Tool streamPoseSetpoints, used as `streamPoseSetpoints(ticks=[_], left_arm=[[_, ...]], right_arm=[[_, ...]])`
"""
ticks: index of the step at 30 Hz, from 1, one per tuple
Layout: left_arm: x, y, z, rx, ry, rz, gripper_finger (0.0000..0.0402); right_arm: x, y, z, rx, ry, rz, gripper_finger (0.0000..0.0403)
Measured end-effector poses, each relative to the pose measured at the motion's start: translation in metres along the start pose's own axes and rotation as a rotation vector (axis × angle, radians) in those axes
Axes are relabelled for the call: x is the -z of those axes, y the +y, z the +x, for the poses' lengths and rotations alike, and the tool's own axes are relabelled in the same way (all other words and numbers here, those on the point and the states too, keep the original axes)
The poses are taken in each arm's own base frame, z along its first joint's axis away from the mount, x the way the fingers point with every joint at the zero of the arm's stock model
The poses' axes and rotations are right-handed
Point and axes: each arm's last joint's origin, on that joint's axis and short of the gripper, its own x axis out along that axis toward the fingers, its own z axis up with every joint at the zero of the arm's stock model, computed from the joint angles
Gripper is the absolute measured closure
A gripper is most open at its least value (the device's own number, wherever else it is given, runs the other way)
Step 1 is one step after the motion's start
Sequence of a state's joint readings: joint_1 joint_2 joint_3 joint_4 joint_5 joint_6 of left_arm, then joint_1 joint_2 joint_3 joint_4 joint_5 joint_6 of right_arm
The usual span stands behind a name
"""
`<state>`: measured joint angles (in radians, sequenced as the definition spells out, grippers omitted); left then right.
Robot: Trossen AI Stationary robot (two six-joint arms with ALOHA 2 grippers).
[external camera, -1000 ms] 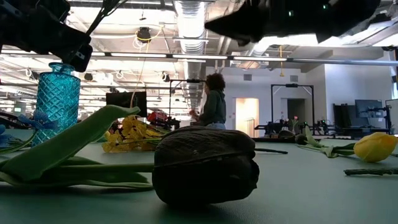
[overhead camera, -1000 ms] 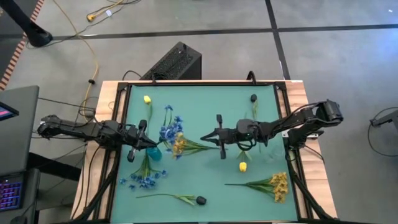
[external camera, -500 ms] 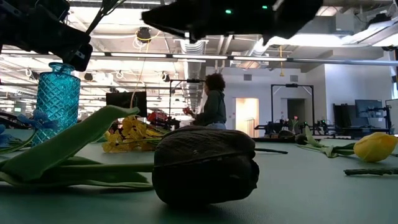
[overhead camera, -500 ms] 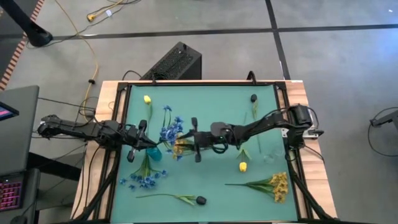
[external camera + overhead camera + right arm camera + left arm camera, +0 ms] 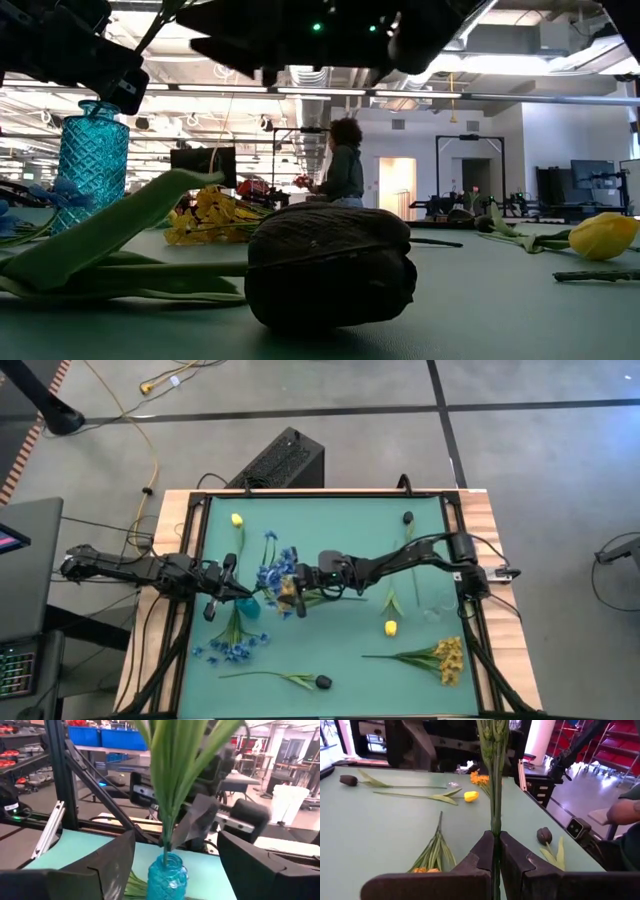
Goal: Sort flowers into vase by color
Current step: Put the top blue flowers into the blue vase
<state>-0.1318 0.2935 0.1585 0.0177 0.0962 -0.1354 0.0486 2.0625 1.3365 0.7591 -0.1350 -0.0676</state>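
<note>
Top view of the green desk (image 5: 330,530), flowers scattered across it. Blue vase (image 5: 249,603) at the left-centre, just beside the left gripper (image 5: 222,589), with blue blossoms (image 5: 274,571) near it. Left gripper clamped together on a thin green stem (image 5: 493,805) held upright above the vase. Right gripper (image 5: 292,589) reached across to the same spot, fingers spread wide apart, with nothing between them; yellow-orange cluster (image 5: 288,592) lying directly under it.

Flowers awaiting sorting: a blue sprig (image 5: 232,644) near the front left; a dark bud (image 5: 322,682) on a long stem at the front edge; a yellow bud (image 5: 390,627) right of centre; a second yellow-orange cluster (image 5: 447,657) at the front right; a yellow bud (image 5: 237,519) and a dark bud (image 5: 408,517) near the far edge.

Handling, judged: light sprigs, thin flexible stems, soft leaves prone to bending and snagging; best taken low on the bare stem, away from the blossoms. Narrow-necked vase probably easy to tip if pushed sideways.

Obstacles: both arms crowded at the vase, so little room for either gripper; held stem at the neck likely to block further stems. A black box (image 5: 278,460) beyond the desk's far edge and a person (image 5: 343,165) in the room behind, both well apart.
</note>
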Motion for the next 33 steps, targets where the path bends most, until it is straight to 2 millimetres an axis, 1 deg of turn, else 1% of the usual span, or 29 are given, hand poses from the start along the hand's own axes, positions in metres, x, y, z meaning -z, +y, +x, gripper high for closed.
streamPoseSetpoints(ticks=[5, 10, 12, 16, 19, 22, 28, 30, 33], left_arm=[[0.0, 0.0, 0.0, 0.0, 0.001, -0.007, 0.0401], [0.0, 0.0, 0.0, -0.001, 0.003, -0.008, 0.0401], [0.0, 0.0, 0.0, -0.001, 0.004, -0.008, 0.0401], [0.0, 0.0, 0.0, -0.001, 0.005, -0.012, 0.0401], [0.0, 0.0, 0.0, -0.002, 0.005, -0.027, 0.0401], [0.0, 0.0, 0.0, -0.004, 0.004, -0.035, 0.0401], [0.001, 0.001, 0.0, -0.033, 0.011, -0.052, 0.0399], [0.002, 0.002, 0.0, -0.058, 0.018, -0.056, 0.0391], [0.002, 0.003, -0.001, -0.094, 0.029, -0.063, 0.0365]], right_arm=[[-0.001, -0.001, 0.015, -0.004, -0.033, -0.006, 0.0092], [-0.007, -0.002, 0.018, -0.013, -0.053, -0.01, 0.0093], [-0.009, -0.001, 0.018, -0.024, -0.058, -0.011, 0.0099], [-0.011, 0.0, 0.019, -0.029, -0.063, -0.012, 0.0128], [-0.011, 0.0, 0.019, -0.03, -0.062, -0.012, 0.0156], [-0.012, 0.0, 0.019, -0.03, -0.064, -0.012, 0.0193], [-0.013, -0.001, 0.018, -0.028, -0.067, -0.012, 0.0288], [-0.013, -0.002, 0.018, -0.024, -0.064, -0.008, 0.032], [-0.012, -0.003, 0.018, -0.023, -0.062, 0.005, 0.0357]])
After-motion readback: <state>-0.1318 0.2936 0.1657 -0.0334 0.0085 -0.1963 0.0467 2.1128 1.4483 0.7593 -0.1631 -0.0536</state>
